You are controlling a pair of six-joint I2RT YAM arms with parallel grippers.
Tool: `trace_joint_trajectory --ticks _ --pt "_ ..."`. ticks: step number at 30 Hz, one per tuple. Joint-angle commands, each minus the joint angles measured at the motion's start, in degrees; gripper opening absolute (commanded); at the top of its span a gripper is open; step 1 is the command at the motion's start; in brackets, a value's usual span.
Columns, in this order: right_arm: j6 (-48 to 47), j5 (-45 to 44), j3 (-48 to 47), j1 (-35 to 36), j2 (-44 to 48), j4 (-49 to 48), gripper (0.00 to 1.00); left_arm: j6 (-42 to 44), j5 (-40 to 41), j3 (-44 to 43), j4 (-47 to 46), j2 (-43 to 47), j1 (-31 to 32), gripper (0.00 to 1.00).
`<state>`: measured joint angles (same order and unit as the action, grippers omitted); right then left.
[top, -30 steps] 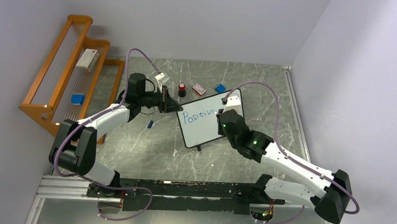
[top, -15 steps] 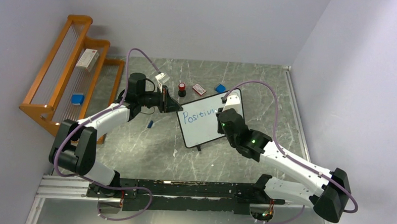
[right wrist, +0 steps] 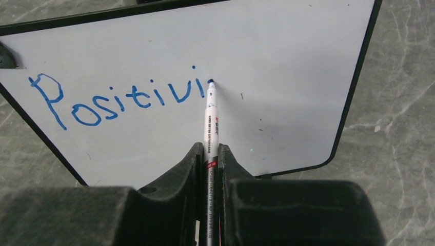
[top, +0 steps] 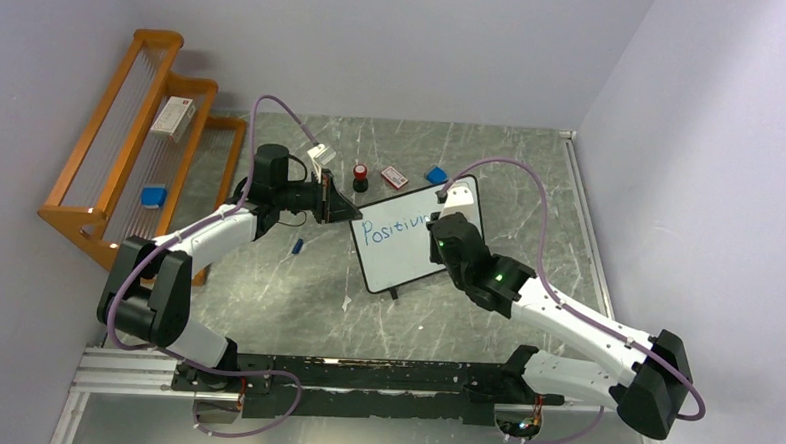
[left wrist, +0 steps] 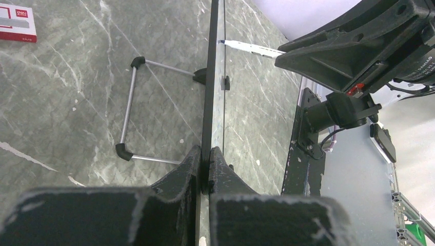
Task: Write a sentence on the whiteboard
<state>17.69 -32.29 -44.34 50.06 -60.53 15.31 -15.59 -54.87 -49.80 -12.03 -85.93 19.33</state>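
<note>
Right gripper (right wrist: 209,151): jaws closed on a slim white marker pen (right wrist: 211,115) with a blue tip. The pen runs straight out from between the fingers, and its tip meets the small rectangular glossy white whiteboard (right wrist: 292,56), which has a thin black frame with rounded corners. The tip sits just right of the last letter of the blue handwritten sentence (right wrist: 118,97), which reads "Positivi" in one line across the far part of the board. Left gripper (left wrist: 205,163): jaws closed on the black frame at the board's far left corner, seen edge-on from the left wrist. A grey wire stand with black feet (left wrist: 128,118) shows just beside that edge. Just beyond the board's far edge stand a small black bottle with a red cap (top: 360,177), a flat red-and-white box (top: 394,177) and a small blue block (top: 436,174), all apart from the board. A small blue cap (top: 297,246) lies to the left of the board, near the left arm. At the far left an orange wooden stepped rack (top: 80,183) holds a white carton (top: 174,117) and a second blue block (top: 152,195). All of this rests on a grey marble-patterned table (top: 296,298), enclosed by pale lilac walls (top: 397,42).
</note>
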Motion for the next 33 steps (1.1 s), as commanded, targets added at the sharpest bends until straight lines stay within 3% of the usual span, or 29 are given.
trace_joint_trajectory --ticks 1,33 --pt "-0.7 -1.0 0.7 -1.3 -0.1 -1.0 0.00 3.0 2.2 0.3 3.9 -2.1 0.2 0.05" --pt "-3.0 1.7 0.3 -2.3 1.5 -3.2 0.00 3.5 2.4 0.1 4.6 -2.2 0.2 0.05"
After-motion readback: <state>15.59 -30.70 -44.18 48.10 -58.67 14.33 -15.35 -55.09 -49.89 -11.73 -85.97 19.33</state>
